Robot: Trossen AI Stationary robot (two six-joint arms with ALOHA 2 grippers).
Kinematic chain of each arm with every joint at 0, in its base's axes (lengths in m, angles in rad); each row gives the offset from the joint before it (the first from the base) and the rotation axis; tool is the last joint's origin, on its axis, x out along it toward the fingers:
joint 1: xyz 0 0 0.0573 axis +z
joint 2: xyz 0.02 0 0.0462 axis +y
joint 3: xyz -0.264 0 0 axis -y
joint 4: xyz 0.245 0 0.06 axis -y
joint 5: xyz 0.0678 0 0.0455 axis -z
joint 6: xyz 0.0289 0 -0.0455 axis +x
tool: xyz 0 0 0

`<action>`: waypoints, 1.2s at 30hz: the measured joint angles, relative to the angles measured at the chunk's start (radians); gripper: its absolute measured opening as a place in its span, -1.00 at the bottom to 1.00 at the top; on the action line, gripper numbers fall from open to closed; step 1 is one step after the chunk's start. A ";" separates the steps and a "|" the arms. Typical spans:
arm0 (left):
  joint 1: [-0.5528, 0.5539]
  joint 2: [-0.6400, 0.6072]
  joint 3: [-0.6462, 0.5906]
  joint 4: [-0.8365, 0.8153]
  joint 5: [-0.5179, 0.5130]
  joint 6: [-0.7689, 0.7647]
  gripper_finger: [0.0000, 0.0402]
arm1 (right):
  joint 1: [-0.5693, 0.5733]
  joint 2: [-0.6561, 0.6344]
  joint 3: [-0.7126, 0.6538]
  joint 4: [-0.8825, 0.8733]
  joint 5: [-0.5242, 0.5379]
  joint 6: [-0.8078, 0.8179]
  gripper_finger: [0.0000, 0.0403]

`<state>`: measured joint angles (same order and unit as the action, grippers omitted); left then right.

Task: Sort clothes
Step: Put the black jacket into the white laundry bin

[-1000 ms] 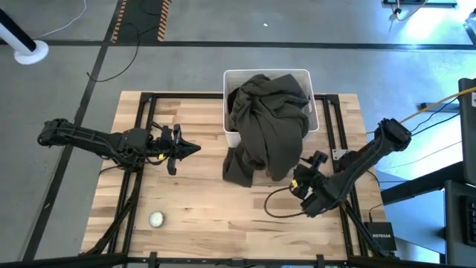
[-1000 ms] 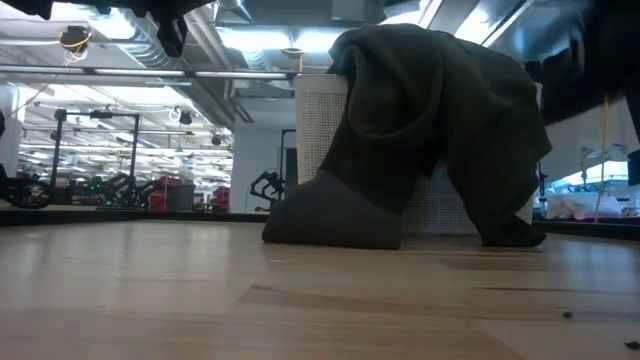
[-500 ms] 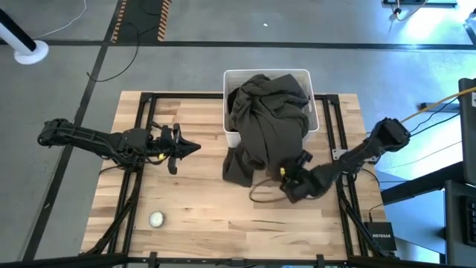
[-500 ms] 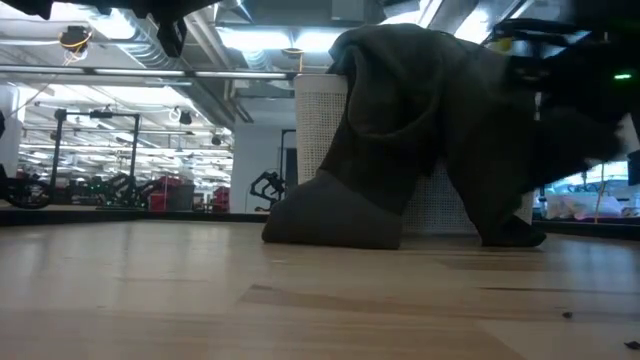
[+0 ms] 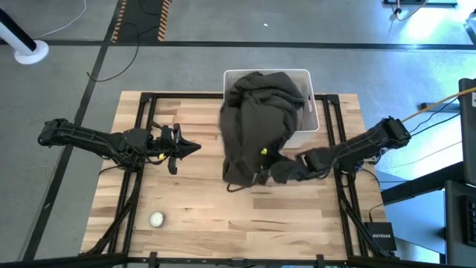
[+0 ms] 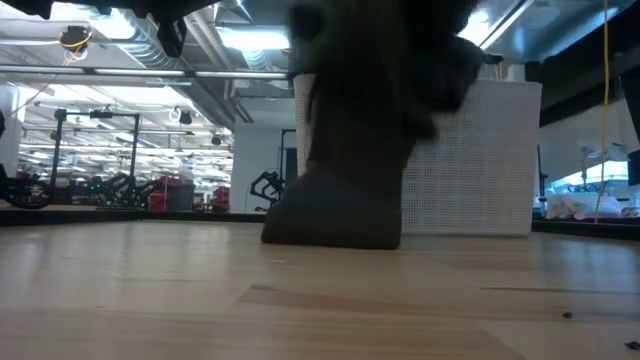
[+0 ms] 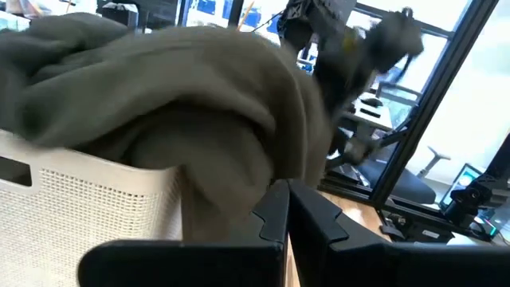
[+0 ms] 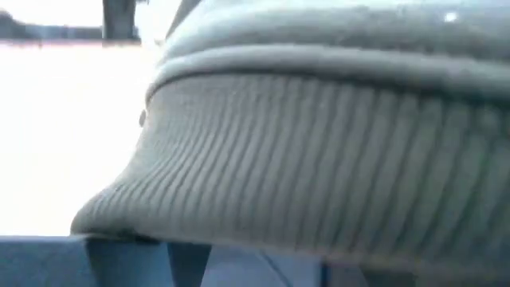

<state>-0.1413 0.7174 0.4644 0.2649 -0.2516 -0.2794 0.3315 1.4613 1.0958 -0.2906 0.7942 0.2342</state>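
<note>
Right hand (image 5: 262, 170) open against olive garment (image 5: 256, 123), white bin (image 5: 309, 119)

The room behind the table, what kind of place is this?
Probably a robotics lab or workshop hall: a polished concrete floor with hazard tape beyond the wooden table, exposed ceiling ducts, and equipment racks in the background.
</note>
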 joint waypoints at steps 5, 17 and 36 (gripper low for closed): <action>0.000 0.000 0.000 -0.001 0.000 -0.001 -1.00 | -0.068 -0.025 0.234 -0.049 0.022 -0.135 0.29; 0.000 0.000 0.000 -0.001 0.000 -0.001 -1.00 | -0.442 -0.027 0.410 -0.452 -0.041 -0.072 0.29; 0.000 0.000 0.000 -0.019 0.000 0.024 -1.00 | -0.711 -0.073 0.085 -0.481 -0.541 0.086 0.29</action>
<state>-0.1413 0.7174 0.4648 0.2455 -0.2516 -0.2559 -0.3798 1.3883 1.1806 -0.7716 0.2536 0.3198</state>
